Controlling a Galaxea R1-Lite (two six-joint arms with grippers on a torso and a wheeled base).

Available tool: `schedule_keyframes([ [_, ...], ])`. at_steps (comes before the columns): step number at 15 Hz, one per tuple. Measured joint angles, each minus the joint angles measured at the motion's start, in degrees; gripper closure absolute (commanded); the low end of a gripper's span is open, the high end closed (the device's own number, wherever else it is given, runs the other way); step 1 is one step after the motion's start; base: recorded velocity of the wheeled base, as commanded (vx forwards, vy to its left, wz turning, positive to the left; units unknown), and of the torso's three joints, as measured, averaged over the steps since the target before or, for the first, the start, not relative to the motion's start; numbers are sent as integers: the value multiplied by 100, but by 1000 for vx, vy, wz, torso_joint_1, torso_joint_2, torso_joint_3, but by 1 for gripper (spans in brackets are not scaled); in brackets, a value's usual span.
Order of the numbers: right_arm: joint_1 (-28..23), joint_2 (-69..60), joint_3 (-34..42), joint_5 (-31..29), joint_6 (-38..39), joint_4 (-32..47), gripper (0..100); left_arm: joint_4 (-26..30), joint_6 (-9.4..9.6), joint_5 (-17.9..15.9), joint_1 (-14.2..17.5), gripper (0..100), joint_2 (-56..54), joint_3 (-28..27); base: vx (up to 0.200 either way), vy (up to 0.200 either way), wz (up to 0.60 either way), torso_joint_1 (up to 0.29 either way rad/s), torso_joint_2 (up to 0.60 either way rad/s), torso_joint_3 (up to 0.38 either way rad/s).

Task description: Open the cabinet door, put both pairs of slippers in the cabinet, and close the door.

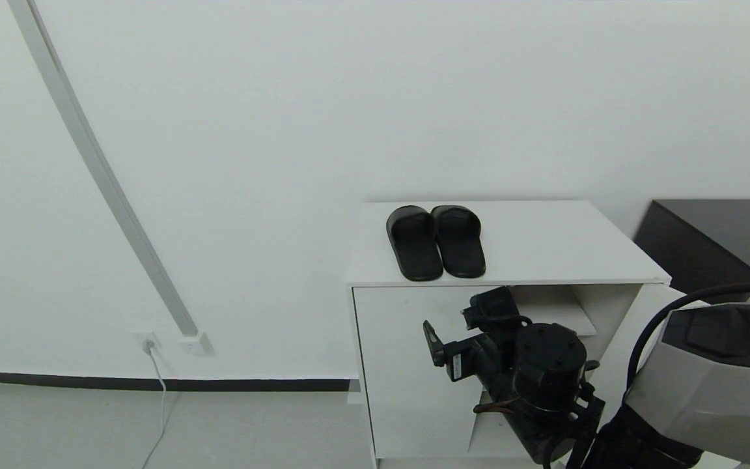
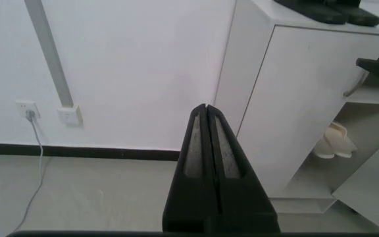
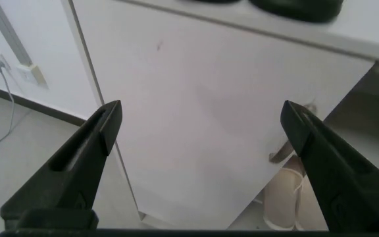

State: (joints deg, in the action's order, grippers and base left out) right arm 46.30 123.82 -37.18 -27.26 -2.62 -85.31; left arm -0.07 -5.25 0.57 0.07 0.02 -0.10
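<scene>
The black slippers (image 2: 328,12) on the cabinet (image 2: 242,66) top are cut off by the upper edge in both wrist views. The pale slippers (image 2: 334,141) inside sit partly hidden behind the edge of the shut door (image 2: 308,99), their shape hard to make out. In the head view the right arm (image 1: 544,371) covers much of the open compartment (image 1: 560,306), and the cabinet's foot runs off the lower edge

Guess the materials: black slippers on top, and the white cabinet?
Black moulded slide slippers: likely foam or rubber, matte; one-piece look, no visible seams, dull sheen.
White box cabinet: probably laminated board, smooth satin finish; flat panels, crisp thin edges, no grain visible.
</scene>
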Motion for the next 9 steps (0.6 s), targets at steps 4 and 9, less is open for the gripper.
schedule_keyframes([
  [4,0,0,2,0,0,0,0,2,1,0,0,100,0,0,0,0,0,192,-405,-221],
  [9,-68,55,11,41,-156,-134,0,-2,0,0,-2,100,0,0,0,0,0,105,-233,-121],
])
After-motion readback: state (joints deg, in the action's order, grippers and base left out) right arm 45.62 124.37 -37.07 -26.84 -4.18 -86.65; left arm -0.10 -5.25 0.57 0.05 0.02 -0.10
